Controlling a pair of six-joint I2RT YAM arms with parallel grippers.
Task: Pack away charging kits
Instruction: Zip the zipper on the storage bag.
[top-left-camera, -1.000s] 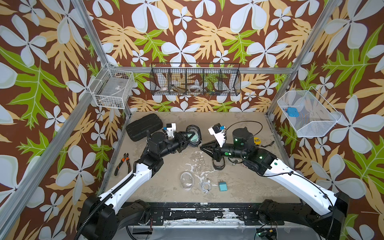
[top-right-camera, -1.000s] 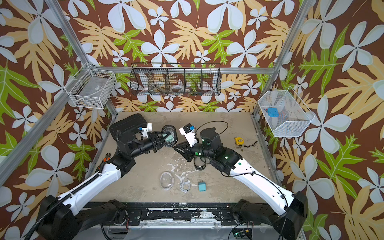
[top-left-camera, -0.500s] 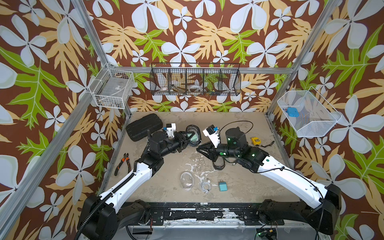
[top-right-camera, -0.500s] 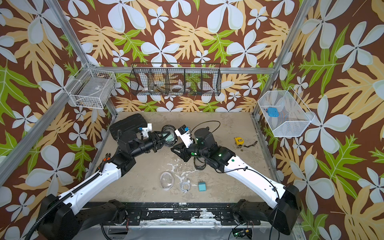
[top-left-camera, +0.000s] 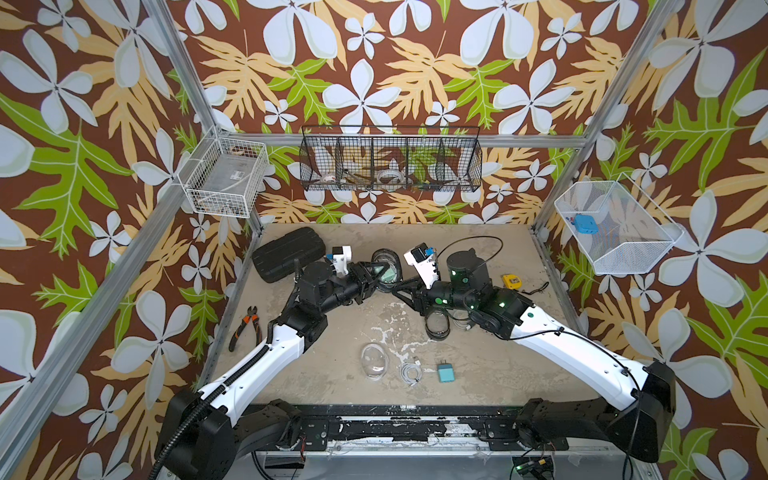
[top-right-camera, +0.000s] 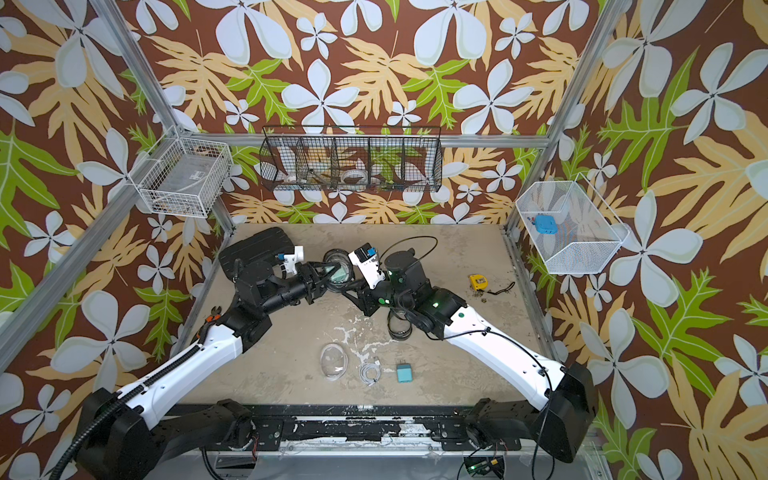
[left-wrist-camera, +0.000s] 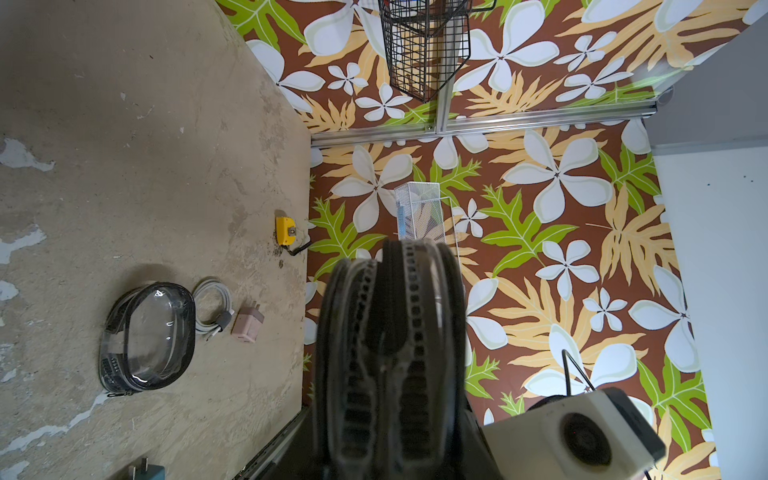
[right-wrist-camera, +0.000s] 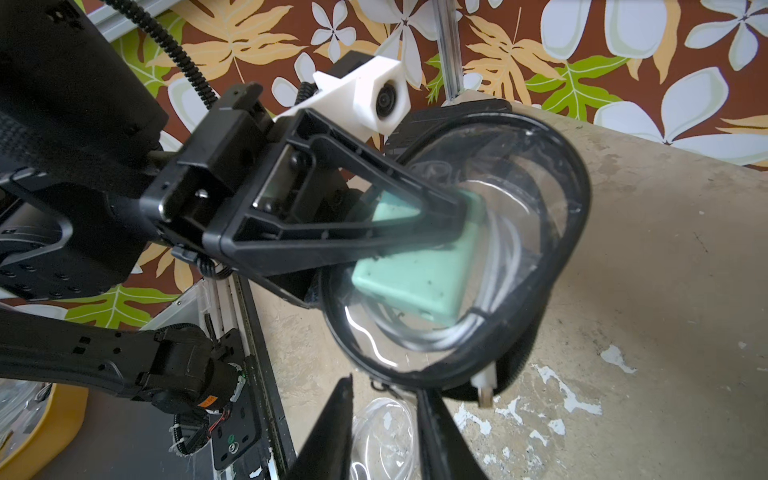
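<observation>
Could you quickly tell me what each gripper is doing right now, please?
Left gripper: closed on the black-rimmed pouch.
Right gripper: open, jaws apart at the pouch's rim, holding nothing visible.

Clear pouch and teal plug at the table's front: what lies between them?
A small coiled white cable lies between the clear pouch and the teal plug, apart from both; both top views show it.

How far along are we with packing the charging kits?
Done: the mint plug and a coiled cable are inside the black-rimmed pouch. In hand: the left gripper holds that pouch, its zip apparently unclosed, with the right gripper open at its rim. Left: the clear pouch, white cable and teal plug, plus the second pouch, grey-banded cable and pink plug, loose on the table.
</observation>
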